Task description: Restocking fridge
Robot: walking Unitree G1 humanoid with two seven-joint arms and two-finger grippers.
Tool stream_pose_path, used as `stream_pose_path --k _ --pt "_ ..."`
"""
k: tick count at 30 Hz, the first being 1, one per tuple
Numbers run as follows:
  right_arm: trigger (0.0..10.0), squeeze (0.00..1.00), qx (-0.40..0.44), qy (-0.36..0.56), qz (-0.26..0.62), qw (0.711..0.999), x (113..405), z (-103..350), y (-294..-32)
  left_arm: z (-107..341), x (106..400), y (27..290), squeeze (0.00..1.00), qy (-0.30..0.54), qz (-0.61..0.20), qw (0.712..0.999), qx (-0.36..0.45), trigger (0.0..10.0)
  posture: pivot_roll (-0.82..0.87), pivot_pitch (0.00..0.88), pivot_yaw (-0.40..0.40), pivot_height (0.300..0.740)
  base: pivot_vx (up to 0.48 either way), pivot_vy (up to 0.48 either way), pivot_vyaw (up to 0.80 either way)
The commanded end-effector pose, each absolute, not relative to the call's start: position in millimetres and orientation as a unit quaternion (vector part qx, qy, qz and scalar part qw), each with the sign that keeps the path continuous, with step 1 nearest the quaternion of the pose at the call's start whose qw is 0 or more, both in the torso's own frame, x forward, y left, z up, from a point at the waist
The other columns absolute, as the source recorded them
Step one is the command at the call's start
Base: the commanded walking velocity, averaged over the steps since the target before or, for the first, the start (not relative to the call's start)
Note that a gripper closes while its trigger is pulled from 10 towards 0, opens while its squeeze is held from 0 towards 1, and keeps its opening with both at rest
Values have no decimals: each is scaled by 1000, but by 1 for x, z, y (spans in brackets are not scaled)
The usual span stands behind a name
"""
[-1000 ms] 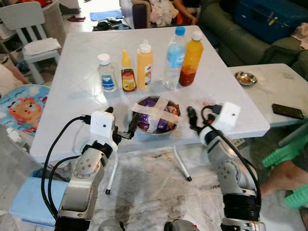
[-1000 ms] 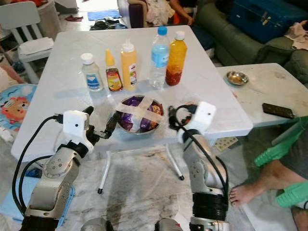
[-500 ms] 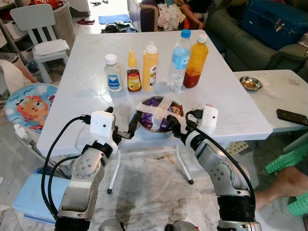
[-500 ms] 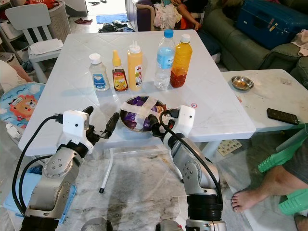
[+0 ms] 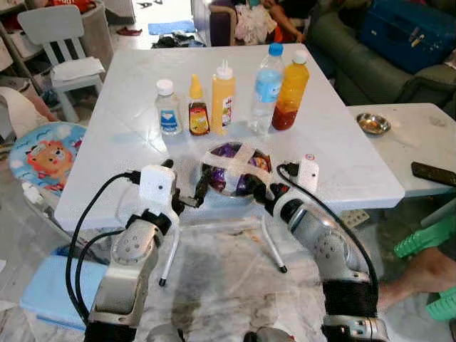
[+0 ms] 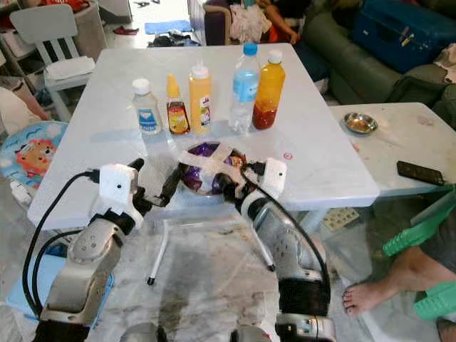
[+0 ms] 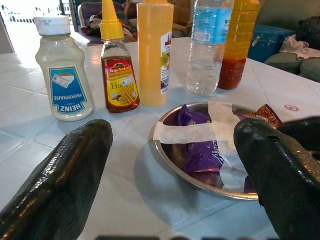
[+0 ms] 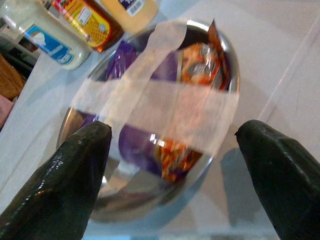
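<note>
Head views: steel bowl [image 5: 235,171] w/ taped-over snack packets sits near front edge of white bench [image 5: 128,142]. Left end effector [image 5: 201,191] just beside bowl's left rim, right end effector [image 5: 258,189] at its right rim — bowl between the two. Behind it, a row: mayo jar [image 5: 168,107], honey bottle [image 5: 198,107], mustard bottle [image 5: 223,98], water bottle [image 5: 266,89], orange sauce bottle [image 5: 290,90].

Left wrist view: fingers [image 7: 60,185] spread wide, bowl ahead between them.

Right wrist view: fingers [image 8: 65,175] wide apart — bowl framed between, nothing gripped.
</note>
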State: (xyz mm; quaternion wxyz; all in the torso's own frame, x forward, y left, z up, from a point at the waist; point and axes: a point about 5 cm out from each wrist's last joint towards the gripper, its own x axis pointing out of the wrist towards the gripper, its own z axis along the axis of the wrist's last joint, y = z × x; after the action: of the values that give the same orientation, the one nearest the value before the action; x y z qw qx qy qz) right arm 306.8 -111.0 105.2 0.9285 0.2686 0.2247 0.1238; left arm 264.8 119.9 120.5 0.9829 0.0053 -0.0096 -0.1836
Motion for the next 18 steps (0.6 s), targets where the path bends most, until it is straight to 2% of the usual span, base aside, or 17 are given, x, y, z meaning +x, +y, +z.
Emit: stream_pose_path --k 1,18 --pt "10000 0 271 220 125 929 312 109 -114 124 263 119 0 -13 -189 982 13 10000 36 0 -7 740 0 0 0" --pt "10000 0 247 174 110 947 343 116 -130 125 261 119 0 -11 -193 981 29 10000 56 0 10 740 0 0 0"
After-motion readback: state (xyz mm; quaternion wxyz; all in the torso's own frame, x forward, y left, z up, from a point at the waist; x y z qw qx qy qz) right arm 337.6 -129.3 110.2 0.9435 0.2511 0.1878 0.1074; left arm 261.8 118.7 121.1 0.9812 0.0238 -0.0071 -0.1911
